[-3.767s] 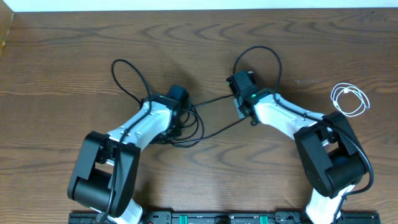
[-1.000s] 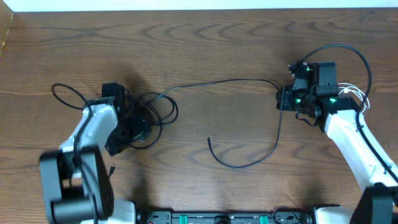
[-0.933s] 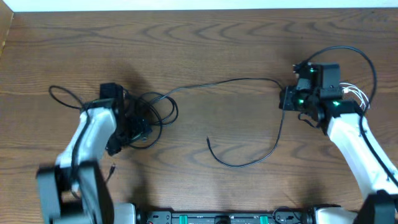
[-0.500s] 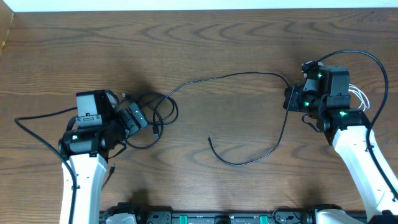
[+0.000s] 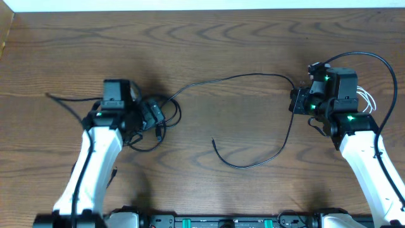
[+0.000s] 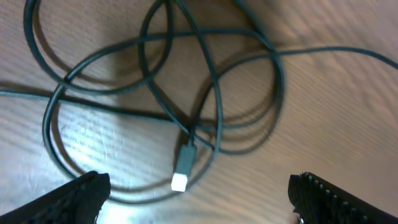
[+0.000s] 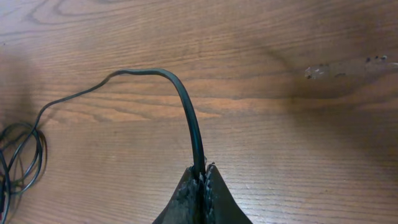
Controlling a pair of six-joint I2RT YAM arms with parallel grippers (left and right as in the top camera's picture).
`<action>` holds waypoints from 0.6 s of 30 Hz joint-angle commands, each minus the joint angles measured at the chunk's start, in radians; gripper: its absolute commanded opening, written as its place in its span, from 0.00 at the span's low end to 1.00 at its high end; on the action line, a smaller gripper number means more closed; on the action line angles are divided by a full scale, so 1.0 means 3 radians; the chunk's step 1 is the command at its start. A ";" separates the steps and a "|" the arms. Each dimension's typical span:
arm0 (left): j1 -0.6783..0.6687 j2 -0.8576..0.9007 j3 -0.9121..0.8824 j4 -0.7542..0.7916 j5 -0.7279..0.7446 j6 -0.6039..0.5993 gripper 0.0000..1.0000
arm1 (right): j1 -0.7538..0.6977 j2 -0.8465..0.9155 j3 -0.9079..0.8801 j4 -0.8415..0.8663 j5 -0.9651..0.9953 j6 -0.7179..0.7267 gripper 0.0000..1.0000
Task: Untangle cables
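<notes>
A tangle of black cable loops lies at the left of the wooden table. My left gripper hovers right over it, open and empty. In the left wrist view the loops cross each other, and a plug with a pale tip lies between the spread fingers. One long black cable runs from the tangle to my right gripper, which is shut on it. It then curves down to a free end. The right wrist view shows the shut jaws pinching this cable. A white cable lies coiled behind the right arm.
The thick black cord of the left arm trails left across the table. The thick cord of the right arm loops above the right wrist. A small dark piece lies by the left arm. The table's far edge meets a white wall.
The left arm has swung up, so its gripper now sits over the tangle. Its own cord has moved with it. The right gripper and its cable have moved up and to the right.
</notes>
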 commanded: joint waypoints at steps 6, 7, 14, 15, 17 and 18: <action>-0.0011 0.0577 -0.0028 0.0464 -0.0543 -0.0379 0.98 | 0.0131 -0.0036 -0.0022 0.0014 -0.0050 -0.0015 0.01; -0.0011 0.0659 -0.0028 0.0539 -0.0543 -0.0379 0.98 | 0.0146 -0.0036 -0.0022 0.0018 -0.0050 -0.0015 0.01; -0.0010 0.1109 -0.0028 0.0806 -0.0561 -0.0310 0.98 | 0.0206 -0.0036 -0.0022 0.0022 -0.0047 -0.0017 0.01; -0.0010 0.1152 -0.0028 0.0802 -0.0613 -0.0313 0.98 | 0.0206 -0.0036 -0.0022 0.0022 -0.0046 -0.0018 0.01; -0.0010 0.1221 -0.0028 0.0765 -0.0732 -0.0310 0.98 | 0.0206 -0.0036 -0.0022 0.0023 -0.0043 -0.0018 0.01; -0.0010 0.1250 -0.0028 0.0710 -0.0825 -0.0310 0.98 | 0.0206 -0.0036 -0.0022 0.0022 -0.0008 -0.0019 0.01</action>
